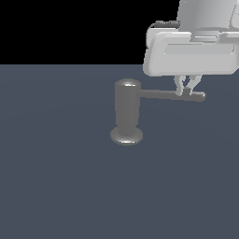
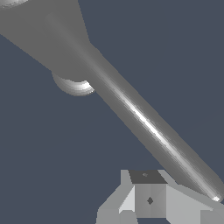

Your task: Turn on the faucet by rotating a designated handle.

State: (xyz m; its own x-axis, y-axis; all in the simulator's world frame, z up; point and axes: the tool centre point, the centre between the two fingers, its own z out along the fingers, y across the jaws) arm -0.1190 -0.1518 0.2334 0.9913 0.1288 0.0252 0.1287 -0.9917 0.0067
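Note:
The faucet [image 1: 127, 112] is a dull grey upright cylinder with a domed top on a round disc foot, standing mid-scene. Its handle [image 1: 163, 94], a slim grey rod, sticks out sideways toward the exterior view's right and ends in a rounded tip. My gripper [image 1: 186, 91] hangs from above onto the rod close to that tip. Its fingers [image 1: 180, 85] are drawn together and rest against the rod without enclosing it. The wrist view shows the handle [image 2: 144, 122] running diagonally past the gripper [image 2: 151, 199], with the faucet body [image 2: 48, 35] large and close.
The faucet stands on a flat dark blue-grey floor [image 1: 60, 177]. The arm's white hand housing [image 1: 191, 53] looms above the handle at the exterior view's upper right.

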